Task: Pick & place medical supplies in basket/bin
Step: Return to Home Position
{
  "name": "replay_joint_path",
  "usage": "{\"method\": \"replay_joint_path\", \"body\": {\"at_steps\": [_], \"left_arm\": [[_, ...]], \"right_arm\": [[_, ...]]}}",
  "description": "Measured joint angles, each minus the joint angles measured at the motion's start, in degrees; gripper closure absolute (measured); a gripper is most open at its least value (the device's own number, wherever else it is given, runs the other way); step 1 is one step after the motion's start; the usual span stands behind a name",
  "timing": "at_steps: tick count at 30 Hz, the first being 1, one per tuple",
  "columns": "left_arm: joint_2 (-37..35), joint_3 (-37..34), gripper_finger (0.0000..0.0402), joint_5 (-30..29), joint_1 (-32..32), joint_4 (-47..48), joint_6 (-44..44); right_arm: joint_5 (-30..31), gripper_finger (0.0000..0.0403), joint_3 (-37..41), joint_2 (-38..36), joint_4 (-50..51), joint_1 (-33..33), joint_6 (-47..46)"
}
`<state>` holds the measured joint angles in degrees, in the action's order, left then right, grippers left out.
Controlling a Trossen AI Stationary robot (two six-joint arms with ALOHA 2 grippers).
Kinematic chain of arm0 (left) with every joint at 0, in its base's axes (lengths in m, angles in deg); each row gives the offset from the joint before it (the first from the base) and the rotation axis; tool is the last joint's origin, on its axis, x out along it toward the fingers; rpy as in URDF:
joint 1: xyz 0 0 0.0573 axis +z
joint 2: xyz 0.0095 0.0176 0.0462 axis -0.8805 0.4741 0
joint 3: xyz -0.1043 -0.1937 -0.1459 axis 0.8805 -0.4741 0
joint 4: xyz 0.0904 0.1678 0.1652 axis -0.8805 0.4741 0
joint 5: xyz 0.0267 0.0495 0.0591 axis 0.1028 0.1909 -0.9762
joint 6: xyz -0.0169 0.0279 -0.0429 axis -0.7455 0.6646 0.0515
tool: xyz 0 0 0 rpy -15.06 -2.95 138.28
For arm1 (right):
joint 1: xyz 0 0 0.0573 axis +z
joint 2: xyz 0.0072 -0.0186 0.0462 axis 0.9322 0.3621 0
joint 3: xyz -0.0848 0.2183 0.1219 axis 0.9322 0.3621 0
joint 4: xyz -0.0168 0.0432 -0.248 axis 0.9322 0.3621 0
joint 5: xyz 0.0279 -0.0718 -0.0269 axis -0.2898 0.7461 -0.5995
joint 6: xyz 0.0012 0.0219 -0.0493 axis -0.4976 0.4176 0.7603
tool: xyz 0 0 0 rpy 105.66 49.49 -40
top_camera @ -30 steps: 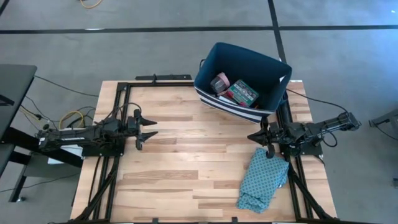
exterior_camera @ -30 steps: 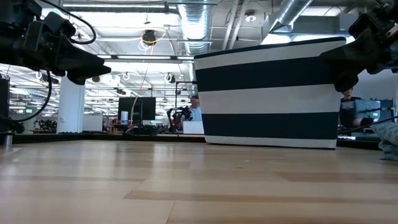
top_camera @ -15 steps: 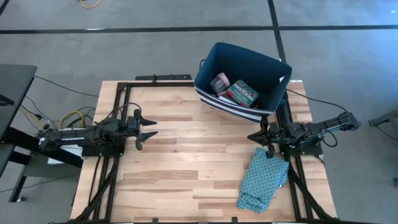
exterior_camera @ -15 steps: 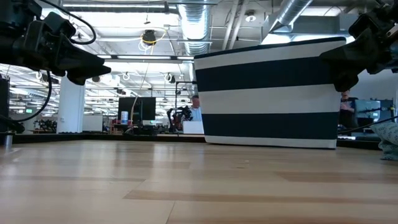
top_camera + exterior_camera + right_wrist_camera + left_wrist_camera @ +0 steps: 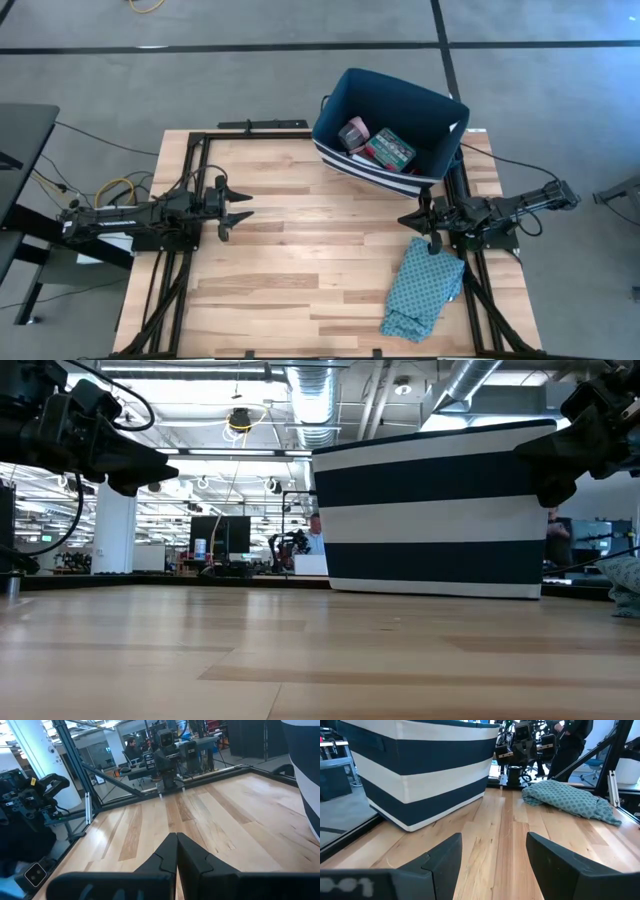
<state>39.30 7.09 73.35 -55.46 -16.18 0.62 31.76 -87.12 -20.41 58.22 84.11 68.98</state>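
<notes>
The dark navy bin (image 5: pixel 390 125) with white stripes stands on the table's far right part; it also shows in the low view (image 5: pixel 435 510) and the left wrist view (image 5: pixel 420 765). Inside it lie a pink tape roll (image 5: pixel 352 133) and a green-red patterned box (image 5: pixel 390 148); the other supplies are hidden or out of view. My left gripper (image 5: pixel 245 203) (image 5: pixel 493 842) hovers open over the table's left middle, pointing right. My right gripper (image 5: pixel 408 221) (image 5: pixel 176 840) is shut, raised near the right edge just in front of the bin, holding nothing.
A crumpled teal patterned cloth (image 5: pixel 425 288) lies on the table's near right corner, right below my right arm's wrist; it shows in the left wrist view (image 5: pixel 570 797) too. Bare wood (image 5: pixel 310 250) spans the middle between the two arms. Black frame rails (image 5: pixel 190 150) border the table.
</notes>
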Motion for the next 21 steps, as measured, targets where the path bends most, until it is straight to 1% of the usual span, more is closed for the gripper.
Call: {"method": "replay_joint_path", "body": {"at_steps": [21], "left_arm": [[-0.02, -0.02, 0.0191, -0.02, 0.00, 0.00, -0.45]], "right_arm": [[0.00, 0.0403, 0.00, 0.00, 0.01, 0.00, 0.00]]}}
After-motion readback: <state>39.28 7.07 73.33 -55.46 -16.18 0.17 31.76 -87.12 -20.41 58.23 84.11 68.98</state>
